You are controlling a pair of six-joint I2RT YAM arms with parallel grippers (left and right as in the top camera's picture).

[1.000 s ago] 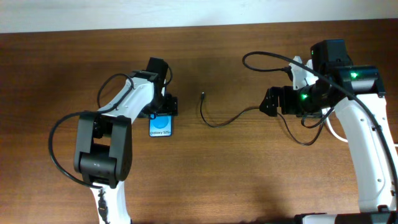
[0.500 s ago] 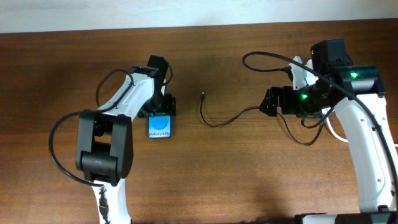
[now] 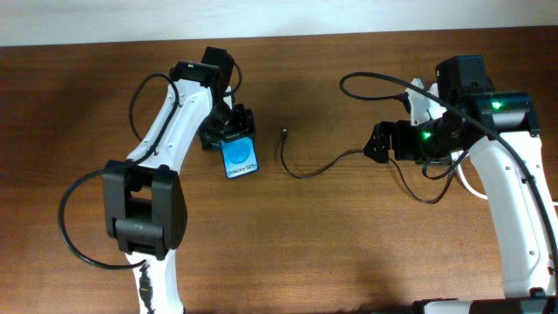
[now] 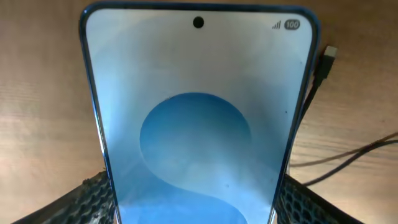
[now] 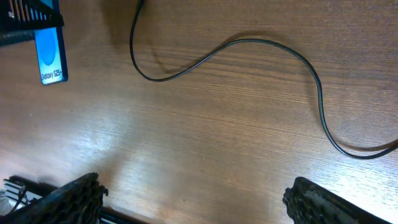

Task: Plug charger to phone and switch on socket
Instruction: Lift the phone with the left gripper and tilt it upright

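The phone, blue screen with a white strip, is held in my left gripper, which is shut on its edges. The phone is tilted and fills the left wrist view between the fingers of the left gripper. The charger's plug tip lies on the table just right of the phone and also shows in the left wrist view. Its thin black cable curves right toward my right gripper, which is open and empty above the table. The cable also shows in the right wrist view. The socket is mostly hidden behind my right arm.
A white piece shows behind the right arm at the back right. A white cord loops by the right arm's base. The wooden table runs to a pale wall at the back. The phone is at the far left of the right wrist view.
My left gripper has moved back and to the right with the phone, turning it to a tilt nearer the plug tip. The right arm and the cable have not moved.
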